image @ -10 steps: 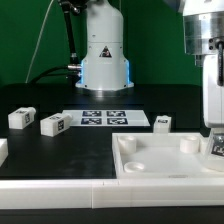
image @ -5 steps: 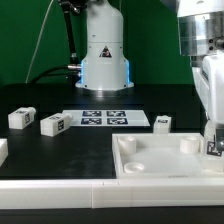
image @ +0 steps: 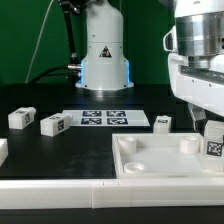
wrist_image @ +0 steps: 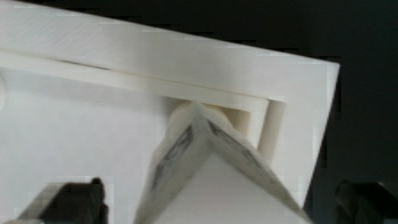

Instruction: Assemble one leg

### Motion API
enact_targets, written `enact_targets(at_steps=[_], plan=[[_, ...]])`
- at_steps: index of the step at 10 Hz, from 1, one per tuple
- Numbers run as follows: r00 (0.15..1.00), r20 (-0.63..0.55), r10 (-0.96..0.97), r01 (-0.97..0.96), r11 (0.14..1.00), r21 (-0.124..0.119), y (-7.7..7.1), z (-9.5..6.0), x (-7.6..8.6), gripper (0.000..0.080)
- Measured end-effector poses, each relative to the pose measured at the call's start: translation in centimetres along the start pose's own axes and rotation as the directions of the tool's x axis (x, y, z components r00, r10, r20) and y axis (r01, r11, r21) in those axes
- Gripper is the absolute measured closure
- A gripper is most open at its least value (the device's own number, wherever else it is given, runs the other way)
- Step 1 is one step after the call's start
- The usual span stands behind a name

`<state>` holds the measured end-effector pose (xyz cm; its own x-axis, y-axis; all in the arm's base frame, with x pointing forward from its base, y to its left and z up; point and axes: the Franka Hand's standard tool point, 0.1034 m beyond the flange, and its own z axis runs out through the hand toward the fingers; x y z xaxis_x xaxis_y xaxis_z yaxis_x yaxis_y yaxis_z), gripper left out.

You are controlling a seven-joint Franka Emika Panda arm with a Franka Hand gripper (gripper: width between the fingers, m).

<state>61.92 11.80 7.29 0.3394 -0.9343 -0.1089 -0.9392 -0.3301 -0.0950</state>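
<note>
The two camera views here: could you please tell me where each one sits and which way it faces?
Exterior view: low at table height, facing the robot base across the table; the gripper shows at the exterior view's right, over the tray-like piece.
Wrist view: on the wrist, looking down past dark fingertips at a leg.
Shared: the leg and the tray-like piece.

Robot arm: glossy white rounded casing, black triangular warning mark on pale label, blue-lit ring at base, dark cable alongside. Gripper: white housing, black fingertips.
</note>
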Motion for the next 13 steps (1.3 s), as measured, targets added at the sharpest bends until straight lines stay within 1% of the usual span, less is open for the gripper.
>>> enact_targets(at_steps=[2, 3, 5, 6, 7, 9, 10, 11, 12, 13], plan=[[0.982, 0.008, -0.188, 0.188, 0.982, -0.029, 0.17, -0.03, -0.25, 0.0151], [0.967, 0.011, -0.253, 0.254, 0.967, -0.038, 0.27, 0.00, -0.29, 0.0151], [0.892, 0.010, -0.451, 0.451, 0.891, -0.051, 0.34, 0.00, -0.25, 0.0151], [0.867, 0.017, -0.498, 0.498, 0.865, -0.069, 0.45, -0.02, -0.43, 0.0151], [0.799, 0.020, -0.601, 0.601, 0.796, -0.073, 0.42, -0.07, -0.33, 0.0151], [0.682, 0.013, -0.732, 0.731, 0.680, -0.065, 0.32, -0.09, 0.24, 0.0151], [0.697, 0.011, -0.717, 0.716, 0.695, -0.065, 0.33, -0.07, 0.22, 0.0151], [0.697, 0.011, -0.717, 0.716, 0.695, -0.065, 0.33, -0.07, 0.24, 0.0239], [0.697, 0.011, -0.717, 0.716, 0.695, -0.065, 0.34, -0.07, 0.25, 0.0384], [0.703, 0.011, -0.711, 0.710, 0.701, -0.065, 0.33, -0.08, 0.23, 0.0384]])
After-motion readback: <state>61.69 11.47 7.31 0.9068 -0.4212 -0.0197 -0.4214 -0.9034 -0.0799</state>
